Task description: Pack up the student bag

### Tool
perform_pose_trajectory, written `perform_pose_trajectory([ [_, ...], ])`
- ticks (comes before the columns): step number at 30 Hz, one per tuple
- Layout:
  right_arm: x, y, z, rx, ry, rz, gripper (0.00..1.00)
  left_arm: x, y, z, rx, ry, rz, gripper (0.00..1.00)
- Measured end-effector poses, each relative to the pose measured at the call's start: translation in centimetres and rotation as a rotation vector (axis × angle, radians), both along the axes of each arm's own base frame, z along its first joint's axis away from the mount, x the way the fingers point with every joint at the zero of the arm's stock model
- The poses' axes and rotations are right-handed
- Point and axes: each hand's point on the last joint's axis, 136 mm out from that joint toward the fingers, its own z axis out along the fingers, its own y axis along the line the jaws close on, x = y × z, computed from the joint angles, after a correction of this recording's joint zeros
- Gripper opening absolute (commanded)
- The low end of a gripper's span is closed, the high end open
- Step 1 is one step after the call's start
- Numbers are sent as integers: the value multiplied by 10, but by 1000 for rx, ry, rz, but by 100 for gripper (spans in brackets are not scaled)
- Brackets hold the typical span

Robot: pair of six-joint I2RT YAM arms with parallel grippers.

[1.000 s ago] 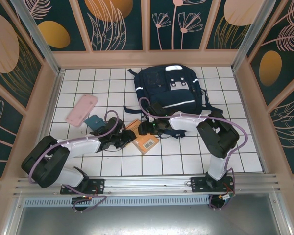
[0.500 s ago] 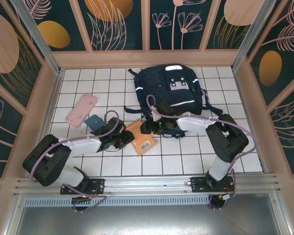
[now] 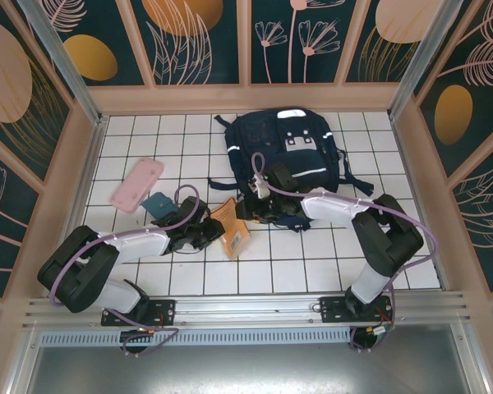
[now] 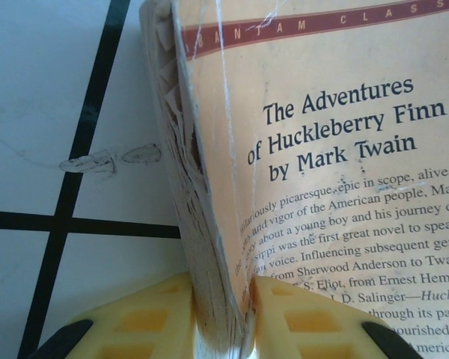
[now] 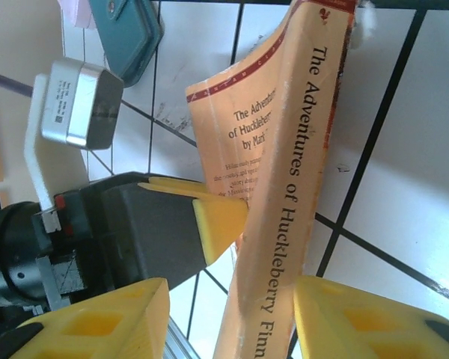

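Note:
The student bag [image 3: 283, 148], a navy backpack with a white stripe, lies at the back of the tiled floor. An orange paperback [image 3: 231, 229], "The Adventures of Huckleberry Finn" [image 4: 322, 149], stands tilted up on one edge in front of it. My left gripper [image 4: 243, 321] is shut on the book's lower page edge, one yellow finger on each side. My right gripper [image 5: 232, 292] straddles the book's spine [image 5: 299, 187] from the bag side. Its jaws are open, with a clear gap between the left finger [image 5: 105, 321] and the book. The left gripper's finger [image 5: 217, 217] presses the back cover.
A pink case [image 3: 137, 183] and a teal booklet [image 3: 158, 203] lie on the tiles left of the book; the teal booklet [image 5: 127, 30] also shows in the right wrist view. Wooden walls enclose the floor. The right arm [image 3: 345, 209] lies across the bag's front edge.
The book went from lying flat to standing tilted on its edge. My left gripper closed on it. My right gripper moved slightly right and its jaws narrowed.

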Motion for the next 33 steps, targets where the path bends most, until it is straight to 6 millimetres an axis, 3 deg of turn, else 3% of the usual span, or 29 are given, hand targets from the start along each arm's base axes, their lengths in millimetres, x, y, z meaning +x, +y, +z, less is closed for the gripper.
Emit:
perform_pose_trajectory([
  [13, 9, 5, -3, -24, 45, -41, 35, 1, 7, 1, 30, -16, 13, 26],
  [20, 7, 6, -4, -32, 51, -42, 47, 1, 10, 1, 45, -20, 18, 24],
  [33, -4, 24, 19, 134, 146, -32, 49, 2, 9, 2, 37, -29, 19, 24],
])
